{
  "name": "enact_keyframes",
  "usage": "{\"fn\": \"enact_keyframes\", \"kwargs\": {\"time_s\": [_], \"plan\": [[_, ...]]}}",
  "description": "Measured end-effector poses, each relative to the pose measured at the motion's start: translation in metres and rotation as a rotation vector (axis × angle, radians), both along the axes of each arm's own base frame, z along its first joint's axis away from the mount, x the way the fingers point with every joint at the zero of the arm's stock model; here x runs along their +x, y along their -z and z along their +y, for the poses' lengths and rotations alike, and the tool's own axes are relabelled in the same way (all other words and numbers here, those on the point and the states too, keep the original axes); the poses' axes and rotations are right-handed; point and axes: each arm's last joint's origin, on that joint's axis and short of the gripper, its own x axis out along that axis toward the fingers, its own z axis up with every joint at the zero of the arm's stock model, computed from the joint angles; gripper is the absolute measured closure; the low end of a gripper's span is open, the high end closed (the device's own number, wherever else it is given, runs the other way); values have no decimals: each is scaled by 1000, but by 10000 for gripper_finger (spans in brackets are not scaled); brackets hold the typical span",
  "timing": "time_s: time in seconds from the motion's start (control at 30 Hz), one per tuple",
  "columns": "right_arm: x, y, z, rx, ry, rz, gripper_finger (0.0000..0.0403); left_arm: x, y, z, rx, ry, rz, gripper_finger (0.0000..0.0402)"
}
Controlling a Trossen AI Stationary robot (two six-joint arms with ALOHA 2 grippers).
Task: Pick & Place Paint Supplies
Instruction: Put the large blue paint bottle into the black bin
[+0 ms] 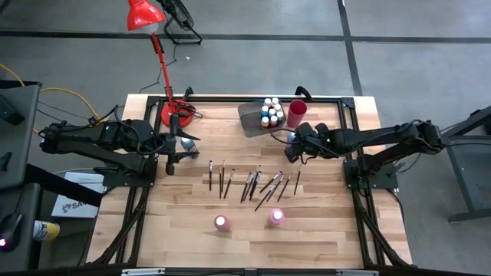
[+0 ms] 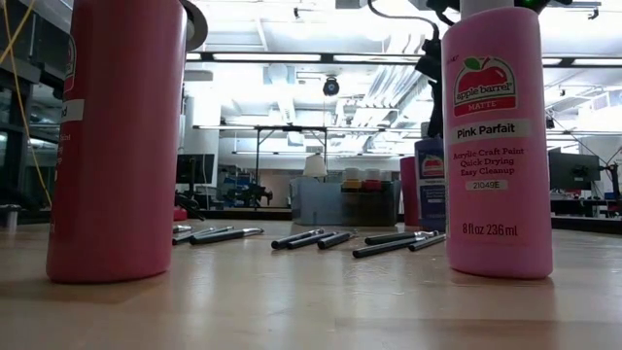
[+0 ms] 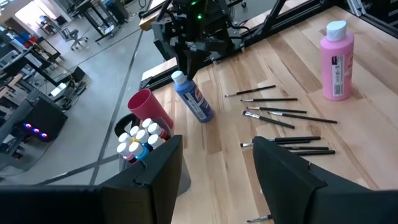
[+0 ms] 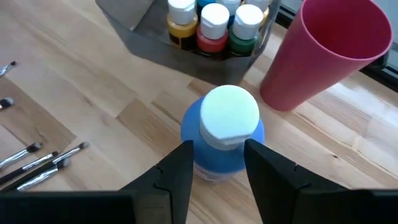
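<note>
Wood table (image 1: 192, 238): R fingers (image 4: 180, 168) flank blue bottle (image 4: 222, 134) by red cup (image 4: 323, 50); L fingers (image 3: 155, 174) apart.

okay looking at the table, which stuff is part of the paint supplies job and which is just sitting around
Part of the job:
blue paint bottle, between the right pincer's fingers
two pink bottles
loose brushes
bottles already in the grey bin

Just sitting around:
red cup
red desk lamp
left pincer, open and waiting
</note>
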Motion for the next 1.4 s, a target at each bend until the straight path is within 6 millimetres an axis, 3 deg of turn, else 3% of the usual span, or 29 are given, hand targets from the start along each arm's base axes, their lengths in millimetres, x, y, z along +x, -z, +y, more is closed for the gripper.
{"fn": "enact_keyframes", "kwargs": {"time_s": [0.17,0.5,0.67,1.27,1.4], "plan": [[-1,-1,1,22,-8,-7,262,0,0,0,0,0,0,211],[-15,-21,-2,24,34,-133,201,0,0,0,3,2,1,211],[-14,-21,-7,41,24,-131,185,0,0,0,9,3,2,211],[4,-6,-21,71,5,-95,183,0,0,0,25,9,4,211],[4,-6,-21,66,8,-94,203,0,0,0,25,9,4,211]]}}
